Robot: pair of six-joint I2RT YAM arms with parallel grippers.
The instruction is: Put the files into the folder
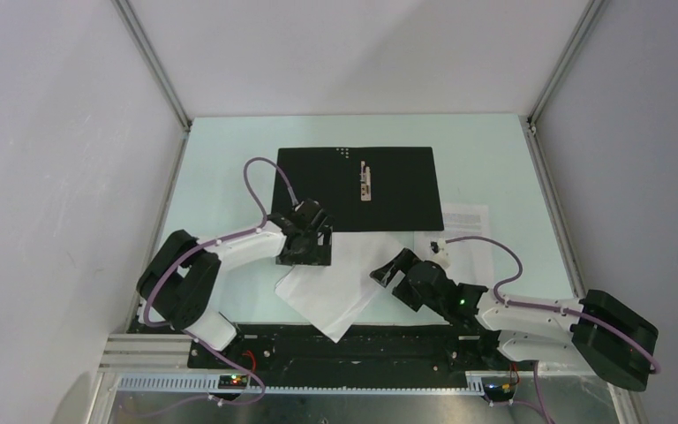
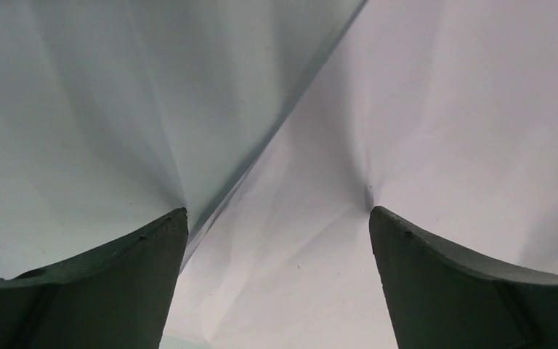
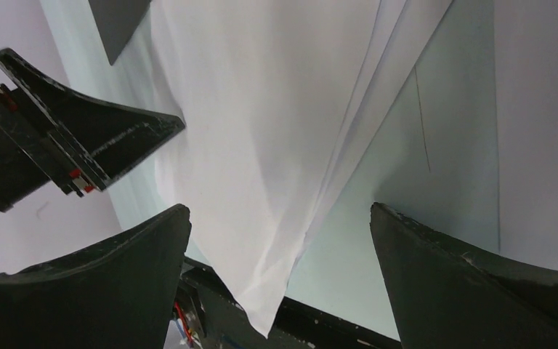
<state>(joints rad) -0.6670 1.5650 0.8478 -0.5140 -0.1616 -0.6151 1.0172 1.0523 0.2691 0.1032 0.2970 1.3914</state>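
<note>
- Files (image 1: 340, 296): we count two sheets, and neither is in the folder (image 1: 353, 188) yet.
- The folder lies open at the far middle of the desk (image 1: 221, 177), black inside up, with its clip (image 1: 365, 181) bare.
- The plain sheet (image 1: 344, 305) lies skewed at the near middle, just in front of the folder. Its near corner reaches over the desk's front edge.
- The printed sheet (image 1: 468, 228) lies flat by the folder's near right corner, apart from both claws.
- The left claw (image 1: 305, 258) is spread wide and grips nothing. It stands low over the plain sheet's far left edge.
- In the left wrist view, one finger (image 2: 109, 283) is over bare desk and the other (image 2: 472, 291) is on the paper, which creases at its tip.
- The right claw (image 1: 387, 269) is also wide open and empty. It sits at the sheet's right side, and the paper's edge runs between its fingers (image 3: 94, 291).
- We judge the step in hand to be the first pick-up: getting hold of the plain sheet.
- The next move calls for pinching the thin edge cleanly, perhaps where the corner overhangs, then lifting and sliding the sheet back onto the black panel.
- We expect flat paper to slip or buckle under a careless pinch.
</note>
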